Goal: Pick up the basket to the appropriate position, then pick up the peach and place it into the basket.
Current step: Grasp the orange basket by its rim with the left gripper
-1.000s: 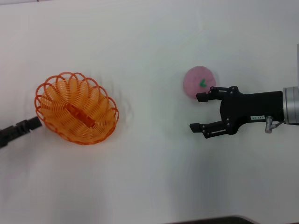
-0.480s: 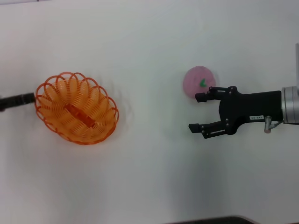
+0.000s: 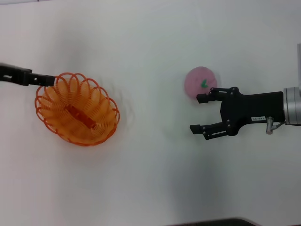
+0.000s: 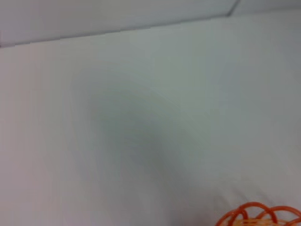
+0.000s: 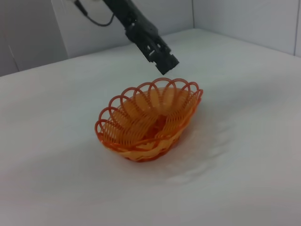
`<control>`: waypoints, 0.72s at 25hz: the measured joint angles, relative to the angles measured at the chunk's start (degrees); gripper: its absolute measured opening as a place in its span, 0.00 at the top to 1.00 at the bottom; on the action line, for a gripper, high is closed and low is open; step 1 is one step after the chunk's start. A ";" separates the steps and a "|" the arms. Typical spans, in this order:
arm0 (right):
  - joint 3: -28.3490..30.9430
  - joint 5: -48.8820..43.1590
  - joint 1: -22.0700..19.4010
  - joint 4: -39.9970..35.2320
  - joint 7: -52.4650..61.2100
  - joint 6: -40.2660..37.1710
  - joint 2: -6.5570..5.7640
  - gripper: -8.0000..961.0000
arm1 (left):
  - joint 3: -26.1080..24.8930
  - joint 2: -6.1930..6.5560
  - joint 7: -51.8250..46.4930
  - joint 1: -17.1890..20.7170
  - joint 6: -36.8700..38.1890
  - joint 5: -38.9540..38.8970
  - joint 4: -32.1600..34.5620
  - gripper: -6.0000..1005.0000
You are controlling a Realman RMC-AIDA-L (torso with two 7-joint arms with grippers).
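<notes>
Two grippers are out: the left gripper [image 3: 45, 79] hovers at the far rim of the oval orange wire-coil basket [image 3: 76, 108] on the white table [image 3: 150, 179], its fingers unreadable. Light, springy loops suggest pinching that scalloped rim. Rightward, the round pink peach [image 3: 200, 82], probably smooth, sits just beside the right gripper [image 3: 199, 113], jaws apart.

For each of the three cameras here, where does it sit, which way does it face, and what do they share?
Head view: high, looking down at the white table; shows left gripper at the basket rim, open right gripper beside the peach.
Left wrist view: faces bare table, basket rim at the edge; no robot parts.
Right wrist view: low, faces basket and left gripper.
Shared: the basket.
</notes>
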 joint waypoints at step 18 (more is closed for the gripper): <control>0.04 0.00 0.12 0.15 0.00 -0.09 0.00 0.02 | 10.65 -0.58 -1.87 -11.32 -1.82 15.17 -8.71 0.30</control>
